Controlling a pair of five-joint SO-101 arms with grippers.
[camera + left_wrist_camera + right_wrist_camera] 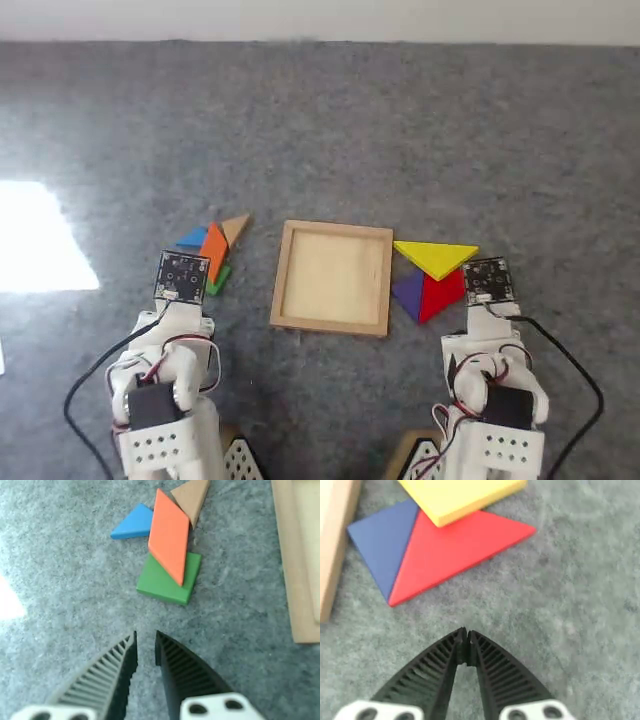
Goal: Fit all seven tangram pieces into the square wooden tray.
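With both arms tucked back, the right gripper (466,631) is clenched, empty, near the red triangle (460,550); the left gripper (146,636) seems barely parted near the green square (160,586). The tray (281,275) is set between.

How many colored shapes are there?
7. Left of the tray: blue triangle, orange parallelogram, tan triangle, green square. Right of it: yellow triangle, red triangle, purple triangle. None inside.

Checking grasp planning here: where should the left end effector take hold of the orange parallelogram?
Probably from above, pinching the orange parallelogram across its long edges near the end resting on the green square; that end sits raised off the mat, clear of the blue triangle.
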